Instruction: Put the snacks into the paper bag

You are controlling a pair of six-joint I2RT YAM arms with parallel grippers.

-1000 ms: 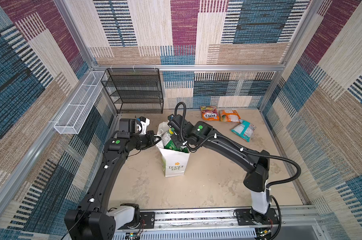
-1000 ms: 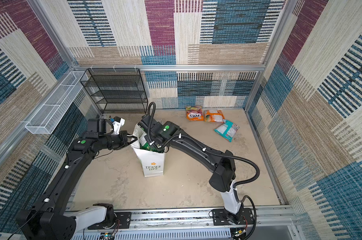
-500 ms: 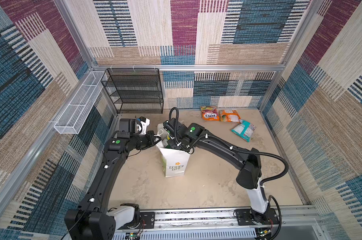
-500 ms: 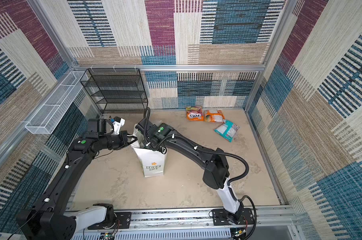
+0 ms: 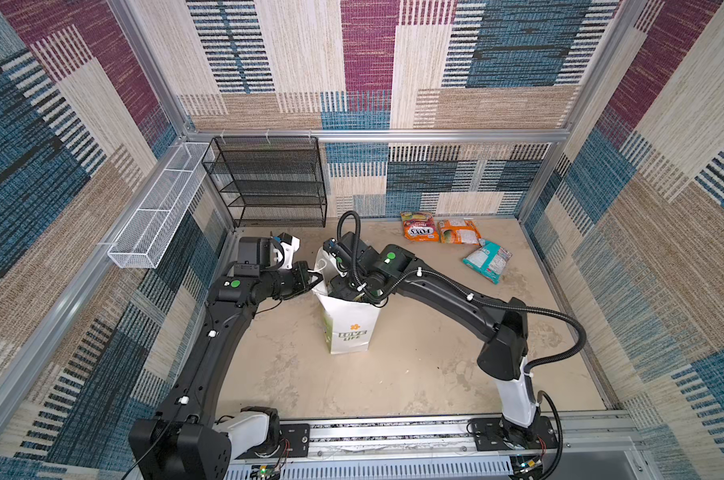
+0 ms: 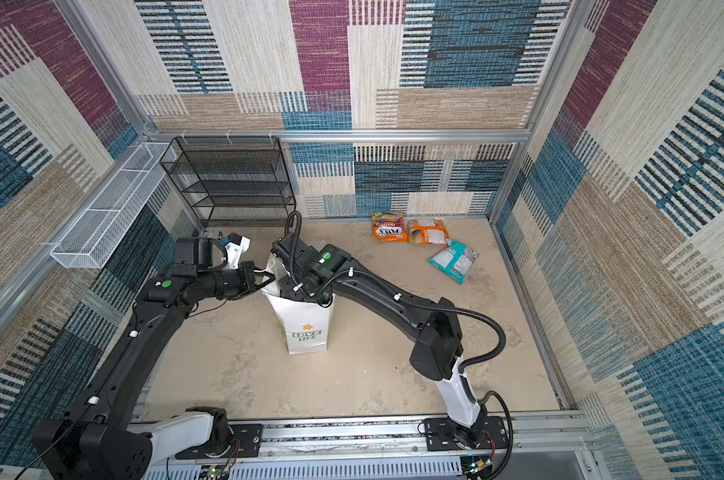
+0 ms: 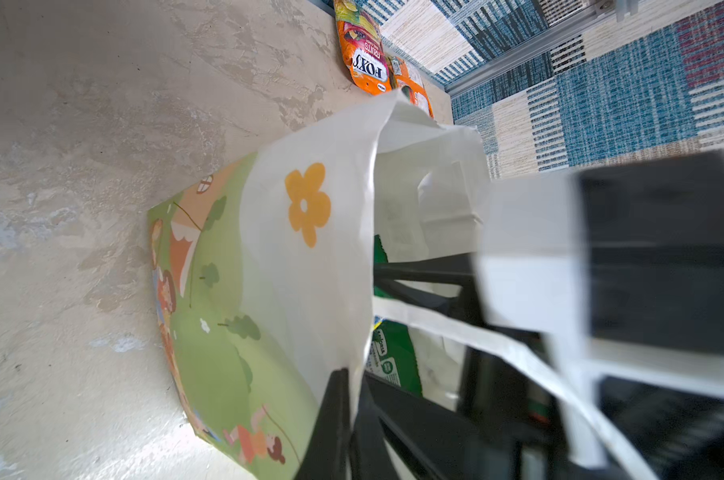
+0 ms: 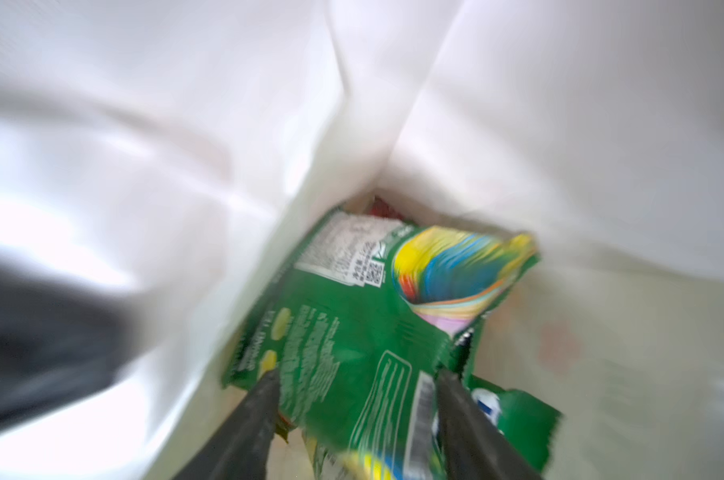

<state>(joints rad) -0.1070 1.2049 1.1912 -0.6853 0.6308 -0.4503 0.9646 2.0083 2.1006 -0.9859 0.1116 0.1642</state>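
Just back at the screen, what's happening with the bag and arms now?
The left gripper pinches the rim of the paper bag, jaws shut, holding its mouth open. The right gripper is down inside the bag, jaws apart, with a green snack packet just past their tips. An orange FOX'S packet, a second orange packet and a teal-white packet lie out on the table, not yet bagged.

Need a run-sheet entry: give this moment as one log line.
left end effector: shut on paper bag rim | right end effector: open inside bag, over green packet | on table: FOX'S packet, orange packet, teal packet
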